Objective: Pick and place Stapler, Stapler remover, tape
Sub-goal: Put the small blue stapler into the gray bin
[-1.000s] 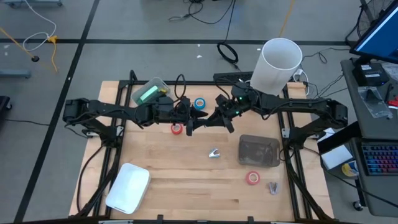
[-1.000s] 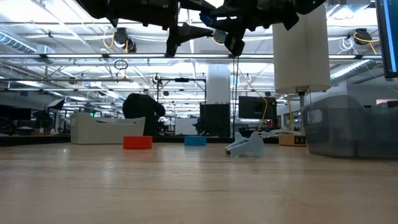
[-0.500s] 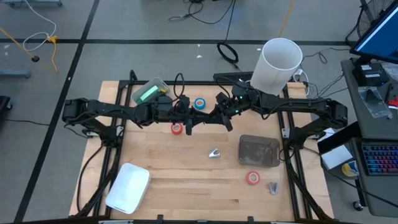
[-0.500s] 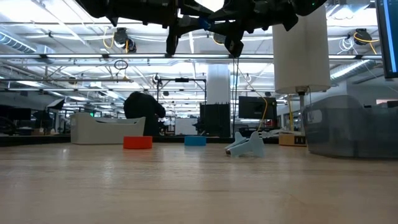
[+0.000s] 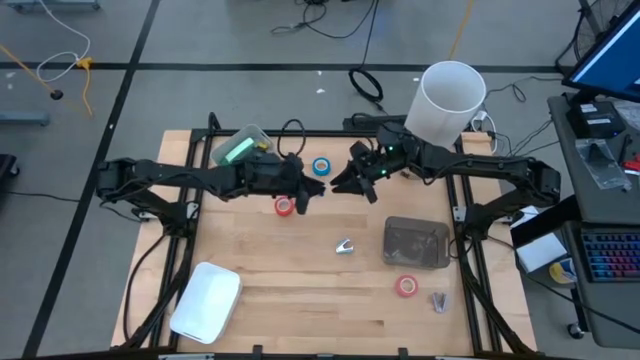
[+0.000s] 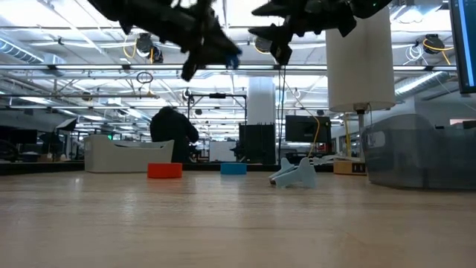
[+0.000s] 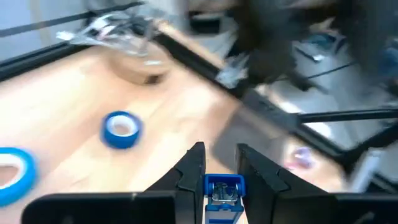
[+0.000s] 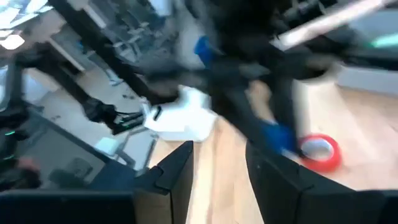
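Left gripper (image 7: 216, 163), raised above the table, pinches a small blue stapler (image 7: 222, 194); right gripper (image 8: 219, 163) beside it, fingers spread, holding nothing.

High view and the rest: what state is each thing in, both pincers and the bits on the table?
left pincer: shut on the blue stapler, raised above the table.
right pincer: open, empty, raised.
red tape roll: lying flat, free.
blue tape roll: lying flat, free.
second red tape roll: lying flat, free.
stapler remover: on the table, untouched.
white bin: upright, top open.
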Tool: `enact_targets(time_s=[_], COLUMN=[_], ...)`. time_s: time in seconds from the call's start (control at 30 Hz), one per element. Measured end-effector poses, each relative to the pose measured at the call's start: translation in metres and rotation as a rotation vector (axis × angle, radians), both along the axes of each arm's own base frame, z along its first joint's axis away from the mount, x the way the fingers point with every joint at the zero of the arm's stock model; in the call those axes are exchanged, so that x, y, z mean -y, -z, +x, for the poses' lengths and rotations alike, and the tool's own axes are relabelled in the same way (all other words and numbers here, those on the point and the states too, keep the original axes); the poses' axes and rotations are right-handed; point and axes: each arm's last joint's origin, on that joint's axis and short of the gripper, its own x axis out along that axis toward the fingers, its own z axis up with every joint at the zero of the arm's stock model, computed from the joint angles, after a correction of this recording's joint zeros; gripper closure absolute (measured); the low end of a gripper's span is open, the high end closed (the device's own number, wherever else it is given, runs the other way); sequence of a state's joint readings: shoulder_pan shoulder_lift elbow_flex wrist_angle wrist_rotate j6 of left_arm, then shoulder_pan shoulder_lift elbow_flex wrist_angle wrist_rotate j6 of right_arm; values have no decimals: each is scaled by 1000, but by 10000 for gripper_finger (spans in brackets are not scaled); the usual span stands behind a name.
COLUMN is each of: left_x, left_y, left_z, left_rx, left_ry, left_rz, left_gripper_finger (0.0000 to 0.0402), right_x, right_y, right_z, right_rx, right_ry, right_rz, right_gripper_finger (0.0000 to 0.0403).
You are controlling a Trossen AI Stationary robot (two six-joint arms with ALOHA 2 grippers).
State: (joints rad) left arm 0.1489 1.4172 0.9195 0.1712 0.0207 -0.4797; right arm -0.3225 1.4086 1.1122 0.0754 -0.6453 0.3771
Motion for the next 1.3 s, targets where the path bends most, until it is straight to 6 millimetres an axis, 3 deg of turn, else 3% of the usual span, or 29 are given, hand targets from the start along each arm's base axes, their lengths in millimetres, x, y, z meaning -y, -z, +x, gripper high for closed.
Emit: enact_targets(time_s=[0.13, 0.37, 0.53, 0.63, 0.93, 1.13, 1.3], left_x=[-11, -46, -81, -108, -179, -202, -207], left_y=[-7, -1, 11, 12, 49, 72, 82], left_z=[-19, -61, -82, -90, -119, -129, -130], left_rx=[-100, -386, -562, -574, -672, -656, -643], left_ry=[-106, -419, -574, -644, -662, -689, -680], left_rz=[42, 131, 168, 186, 92, -52, -117], left_gripper_finger=[333, 326, 331, 325, 328, 309, 302], right_x=[0, 1, 2, 2, 6, 7, 9], right_y=[3, 3, 1, 0, -1, -3, -3], right_z=[0, 0, 0, 1, 2, 3, 4], right_rx=[-16, -15, 0, 12, -9, 16, 10], right_ry=[-16, -5, -1, 11, 169, 231, 291], right_rz=[11, 12, 11, 32, 58, 65, 89], right_gripper_finger=[244, 230, 230, 230, 230, 227, 226])
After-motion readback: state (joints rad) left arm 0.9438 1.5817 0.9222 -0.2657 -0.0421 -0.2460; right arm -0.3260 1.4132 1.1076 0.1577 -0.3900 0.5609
